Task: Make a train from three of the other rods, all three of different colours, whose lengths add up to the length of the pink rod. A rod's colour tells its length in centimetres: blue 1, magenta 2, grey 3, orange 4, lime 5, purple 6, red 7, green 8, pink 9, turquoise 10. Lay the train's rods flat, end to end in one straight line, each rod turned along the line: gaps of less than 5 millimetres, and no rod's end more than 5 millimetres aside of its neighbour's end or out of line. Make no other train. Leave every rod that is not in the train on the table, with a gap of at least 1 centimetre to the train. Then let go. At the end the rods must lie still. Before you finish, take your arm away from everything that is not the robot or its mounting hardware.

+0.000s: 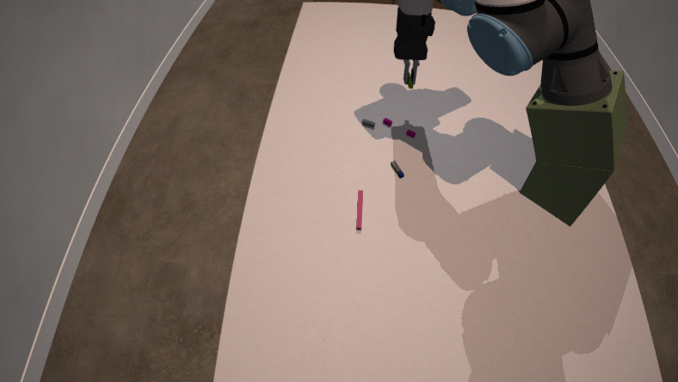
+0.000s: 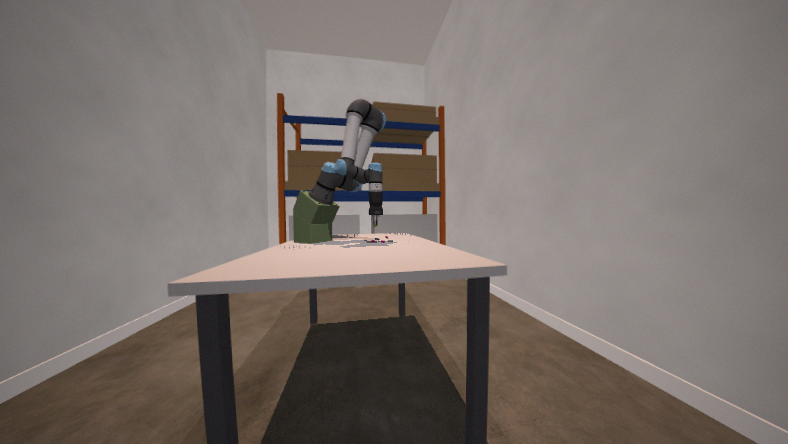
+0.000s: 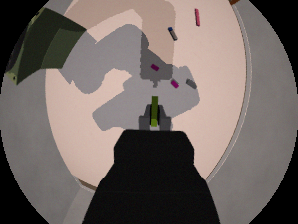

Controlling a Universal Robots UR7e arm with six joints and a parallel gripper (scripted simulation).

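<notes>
Storeroom-like room with shelf rack (image 2: 280, 165)

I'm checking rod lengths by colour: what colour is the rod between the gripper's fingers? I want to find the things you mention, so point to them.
Lime green (image 1: 409, 82) (image 3: 154, 111); the wrist view shows it best.
</notes>
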